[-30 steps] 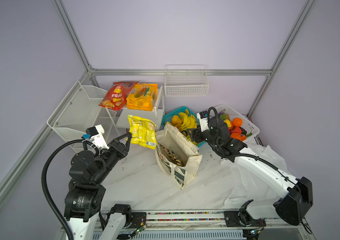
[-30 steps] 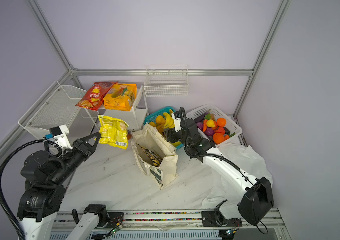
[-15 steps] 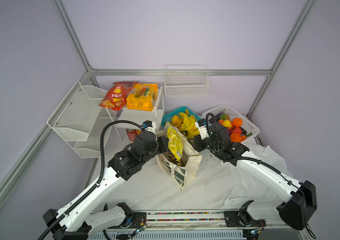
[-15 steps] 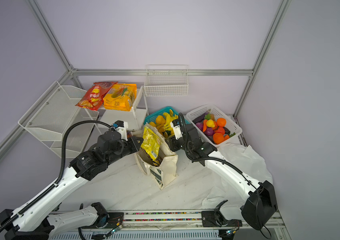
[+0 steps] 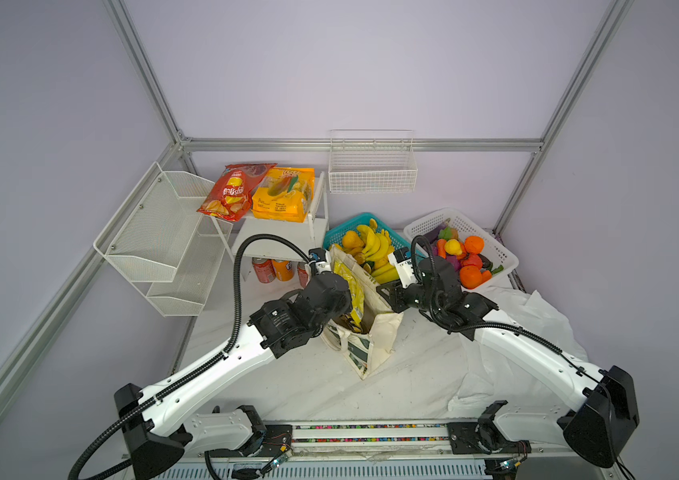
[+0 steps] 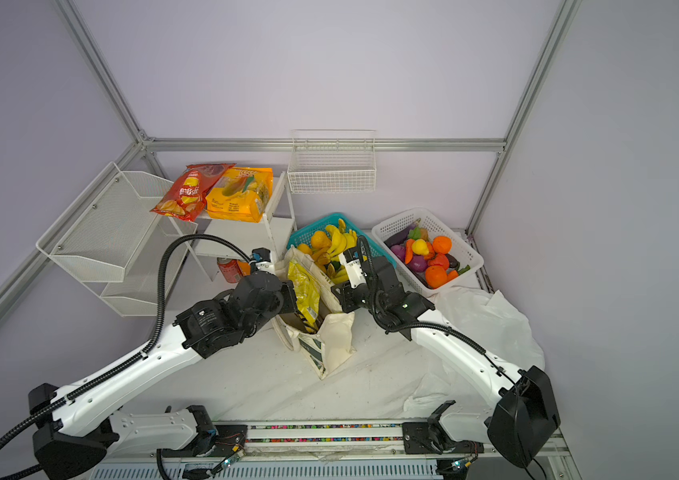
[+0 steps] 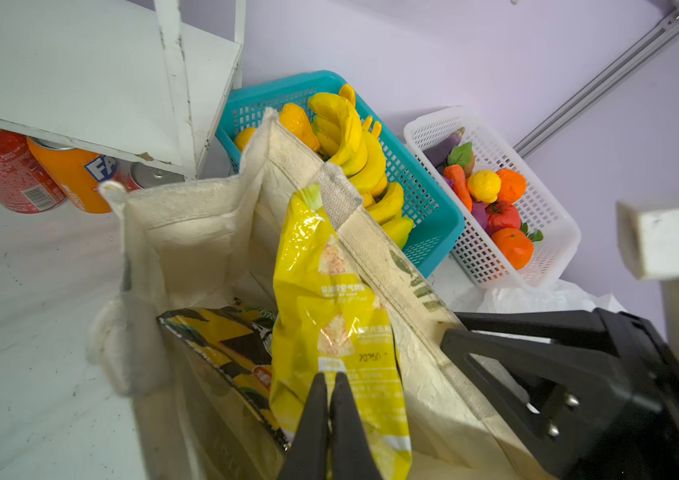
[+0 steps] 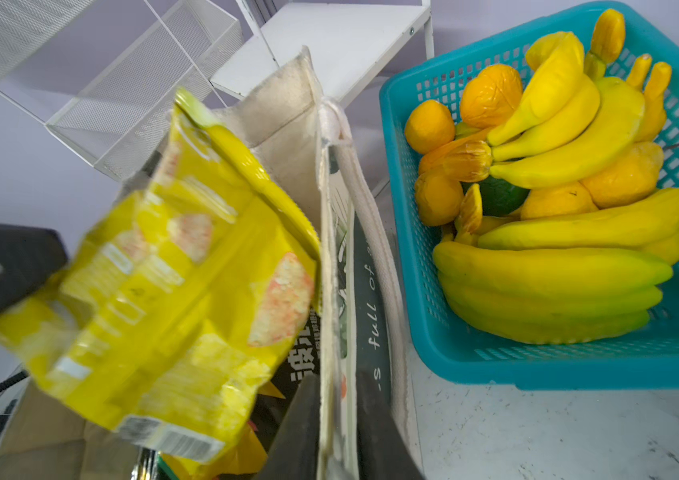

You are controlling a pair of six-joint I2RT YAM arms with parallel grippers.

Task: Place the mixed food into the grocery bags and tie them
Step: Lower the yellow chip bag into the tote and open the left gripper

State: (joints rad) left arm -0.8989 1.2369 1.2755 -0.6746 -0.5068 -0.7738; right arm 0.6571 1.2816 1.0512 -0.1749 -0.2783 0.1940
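Note:
The cream canvas tote (image 5: 375,332) (image 6: 331,340) stands open mid-table, a black chip bag with yellow zigzags (image 7: 229,336) inside it. My left gripper (image 7: 329,378) is shut on the small yellow snack packet (image 7: 329,299) (image 5: 352,286) (image 8: 188,270), which hangs in the tote's mouth. My right gripper (image 8: 335,382) (image 5: 385,295) is closing on the tote's right wall, one finger inside and one outside. Yellow bananas (image 5: 375,245) (image 8: 558,266) lie in the teal basket behind. A purple eggplant (image 5: 439,230) rests in the white basket. The crinkly white plastic bag (image 5: 537,324) lies flat at the right.
Teal basket (image 5: 339,232) and white basket (image 5: 491,249) stand close behind the tote. A red chip bag (image 5: 233,195) and an orange-yellow packet (image 5: 283,199) top the white shelf, with soda cans (image 5: 273,270) beneath. A wire rack (image 5: 154,237) fills the left.
My left arm has swung in from the left, carrying the yellow packet into the tote's mouth. My right gripper has dropped to the tote's right wall and is closing on it.

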